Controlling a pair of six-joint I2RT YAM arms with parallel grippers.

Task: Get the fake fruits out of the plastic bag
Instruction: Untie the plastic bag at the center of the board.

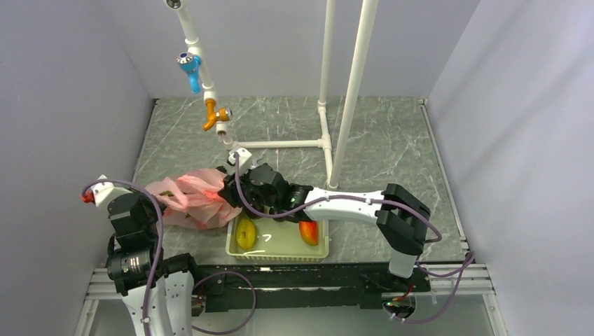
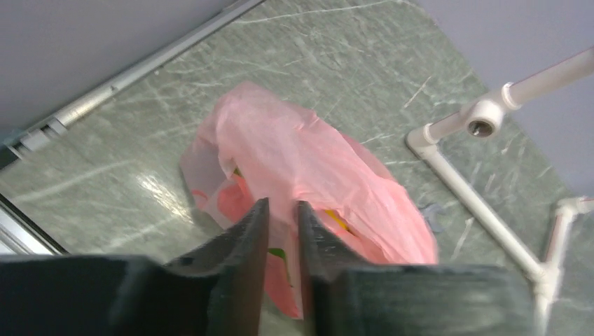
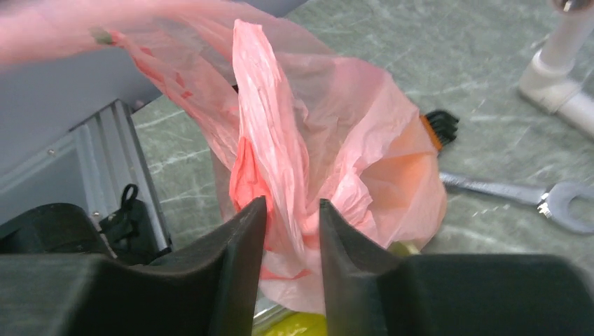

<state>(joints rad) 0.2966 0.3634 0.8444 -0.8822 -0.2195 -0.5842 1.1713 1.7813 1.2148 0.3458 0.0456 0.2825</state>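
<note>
The left arm (image 1: 133, 241) is standing bent at the lower left of the frame. Its left gripper (image 2: 282, 210) is showing a thin gap between its fingers. The right arm (image 1: 350, 203) is reaching left across the middle, and its right gripper (image 3: 293, 210) is showing a wider gap.

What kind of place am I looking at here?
Probably a robot test cell: plain grey walls box in a marble-patterned table, with a white pipe frame and two robot arms mounted on it.

One bag (image 1: 185, 198), one basket (image 1: 280, 256), one yellow fruit (image 1: 245, 234), one red fruit (image 1: 308, 232) and one wrench (image 3: 504, 190) were visible.
</note>
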